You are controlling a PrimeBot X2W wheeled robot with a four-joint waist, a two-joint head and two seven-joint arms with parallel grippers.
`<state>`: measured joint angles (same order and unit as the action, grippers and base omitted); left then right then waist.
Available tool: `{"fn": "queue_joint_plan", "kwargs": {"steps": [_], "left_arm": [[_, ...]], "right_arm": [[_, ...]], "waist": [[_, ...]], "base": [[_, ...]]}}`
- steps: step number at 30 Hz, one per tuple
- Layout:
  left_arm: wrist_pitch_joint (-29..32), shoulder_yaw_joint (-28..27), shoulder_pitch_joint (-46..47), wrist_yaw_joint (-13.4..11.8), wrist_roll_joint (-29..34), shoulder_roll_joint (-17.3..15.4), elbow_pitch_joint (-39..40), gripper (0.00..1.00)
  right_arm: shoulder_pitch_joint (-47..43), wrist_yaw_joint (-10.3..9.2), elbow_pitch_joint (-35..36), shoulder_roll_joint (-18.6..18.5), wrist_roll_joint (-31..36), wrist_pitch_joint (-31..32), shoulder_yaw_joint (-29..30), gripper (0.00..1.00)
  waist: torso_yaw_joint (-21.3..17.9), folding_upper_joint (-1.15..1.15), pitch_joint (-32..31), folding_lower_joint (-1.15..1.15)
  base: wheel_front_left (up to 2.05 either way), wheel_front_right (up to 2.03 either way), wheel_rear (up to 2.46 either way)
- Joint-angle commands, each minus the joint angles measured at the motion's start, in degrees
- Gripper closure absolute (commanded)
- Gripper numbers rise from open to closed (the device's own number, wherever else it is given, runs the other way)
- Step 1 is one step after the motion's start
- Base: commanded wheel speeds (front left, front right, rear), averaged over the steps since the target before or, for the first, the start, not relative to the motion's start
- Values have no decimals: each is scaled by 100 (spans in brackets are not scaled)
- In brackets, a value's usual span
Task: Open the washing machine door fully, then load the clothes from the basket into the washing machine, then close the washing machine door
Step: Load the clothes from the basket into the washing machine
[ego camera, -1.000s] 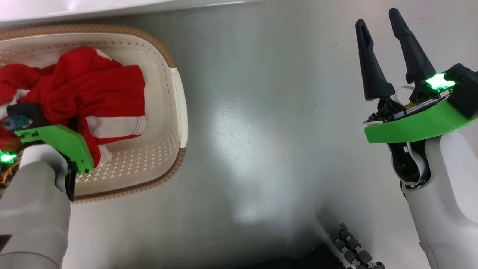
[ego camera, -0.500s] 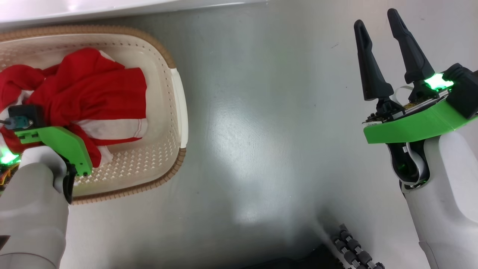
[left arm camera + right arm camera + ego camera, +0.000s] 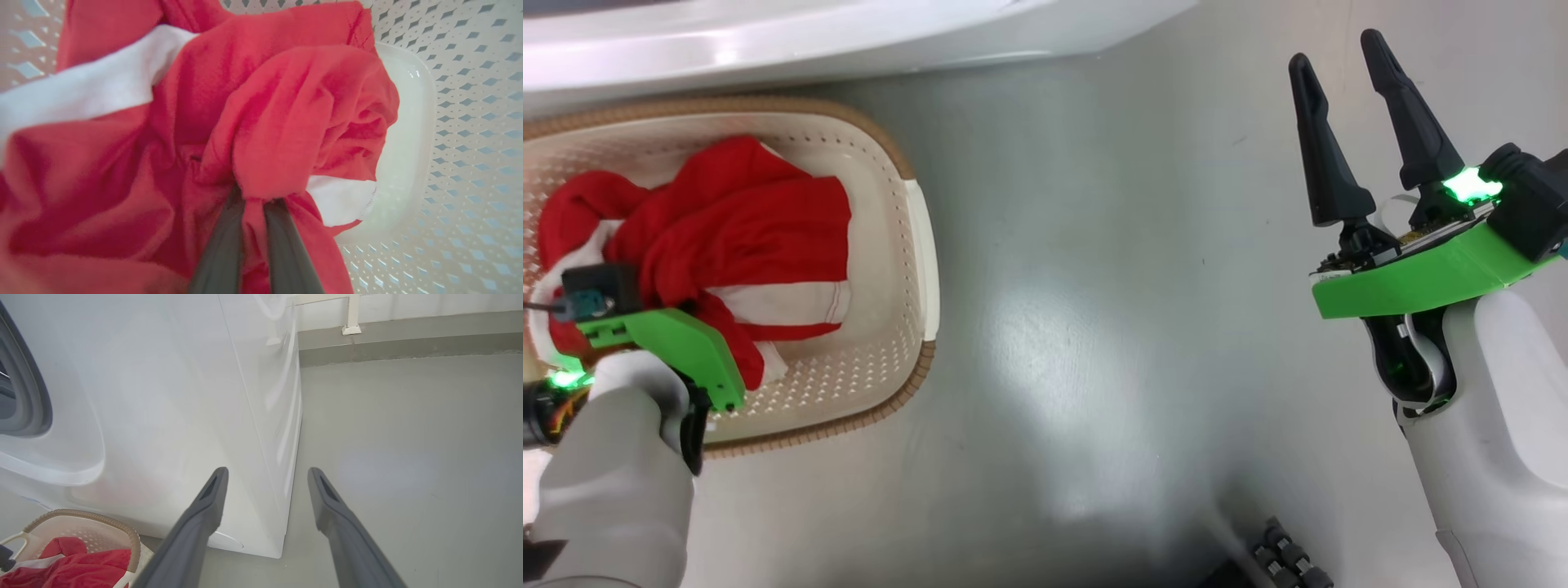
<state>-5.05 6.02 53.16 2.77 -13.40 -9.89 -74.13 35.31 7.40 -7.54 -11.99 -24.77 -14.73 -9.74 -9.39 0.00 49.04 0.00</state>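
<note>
Clothes (image 3: 739,216) sit bundled in the basket (image 3: 921,245), right beside the washing machine (image 3: 849,33). Left gripper (image 3: 254,198) pinches a red fold between its 2 fingers. Right gripper (image 3: 1334,46) hovers, jaws spread wide, over the grey floor (image 3: 1094,286).

The right forearm (image 3: 1494,441) and the left forearm (image 3: 613,490) are smooth, pale grey shells. Each wrist carries a bright green plate (image 3: 1413,282), a black camera block (image 3: 1531,204) and a glowing green light (image 3: 1466,186). The right gripper (image 3: 1335,49) has two long, tapered black fingers. Orange and yellow wires (image 3: 556,416) show at the left wrist. Small grey rollers (image 3: 1290,559) line the dark base at the near edge.
</note>
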Motion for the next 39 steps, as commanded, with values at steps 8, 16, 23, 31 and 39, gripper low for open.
{"fn": "queue_joint_plan", "kwargs": {"steps": [8,16,23,31,39], "left_arm": [[-558,-46,-493,189,-154,-98,18,100],[-842,-19,-733,334,-262,-57,33,100],[-974,19,-1042,422,-367,30,251,100],[-993,-28,-1559,456,-479,53,1017,100],[-994,-83,-2074,466,-541,113,1873,100]], "right_arm": [[-369,9,-4,-2,-5,-27,-94,0],[-492,9,-90,-14,-42,-27,-123,0],[-685,9,-193,-27,-67,-27,-140,0],[-921,9,-279,-28,-98,-27,-134,0],[-1139,9,-356,-44,-118,-27,-112,0]], "waist": [[162,0,-583,0],[255,0,-1077,0],[371,0,-1582,0],[494,0,-2068,0],[611,0,-2504,0]], "base": [[0,0,0],[0,0,0],[0,0,0],[0,0,0],[0,0,0]]}}
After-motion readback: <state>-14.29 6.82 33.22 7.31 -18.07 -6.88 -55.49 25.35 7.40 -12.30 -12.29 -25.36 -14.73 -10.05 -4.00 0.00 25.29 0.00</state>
